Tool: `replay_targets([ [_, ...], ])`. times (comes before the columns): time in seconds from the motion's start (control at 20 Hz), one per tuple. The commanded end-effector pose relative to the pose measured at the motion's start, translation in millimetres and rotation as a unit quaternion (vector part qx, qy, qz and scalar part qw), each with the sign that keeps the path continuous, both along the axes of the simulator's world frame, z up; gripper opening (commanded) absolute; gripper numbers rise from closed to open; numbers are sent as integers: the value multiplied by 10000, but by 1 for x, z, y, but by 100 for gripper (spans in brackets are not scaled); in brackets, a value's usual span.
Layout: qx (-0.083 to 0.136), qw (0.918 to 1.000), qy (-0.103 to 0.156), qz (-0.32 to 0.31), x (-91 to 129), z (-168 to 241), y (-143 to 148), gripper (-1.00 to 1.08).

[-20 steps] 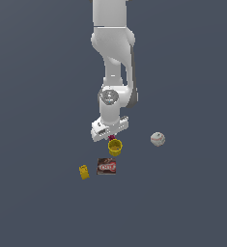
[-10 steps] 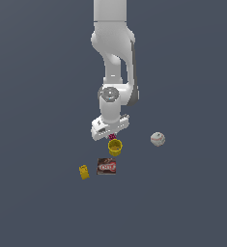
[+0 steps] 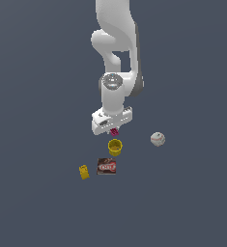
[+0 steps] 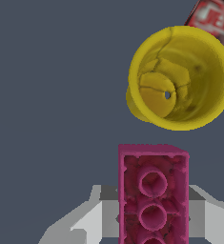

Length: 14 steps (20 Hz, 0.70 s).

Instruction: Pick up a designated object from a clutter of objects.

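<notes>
Magenta block (image 4: 153, 195) is sitting between the claw (image 4: 153, 214) fingers, which are closing flat on its long sides, seemingly for a square, slip-free grip. It is hanging just beside the yellow cup (image 3: 115, 147), apparently above the bench (image 3: 37, 193).

cup (image 3: 115, 147) below block (image 3: 114, 131) | ball (image 3: 157, 139) at exterior view's right
</notes>
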<state>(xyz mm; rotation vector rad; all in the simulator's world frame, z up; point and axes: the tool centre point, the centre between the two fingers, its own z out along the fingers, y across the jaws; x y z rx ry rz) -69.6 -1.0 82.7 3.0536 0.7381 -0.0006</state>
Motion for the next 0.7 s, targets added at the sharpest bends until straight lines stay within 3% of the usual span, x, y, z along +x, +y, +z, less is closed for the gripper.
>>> replay_targets([
  [0.0, 0, 10000, -3, 0, 2, 21, 4, -100],
  [0.65, -3, 10000, -3, 2, 14, 144, 25, -100],
])
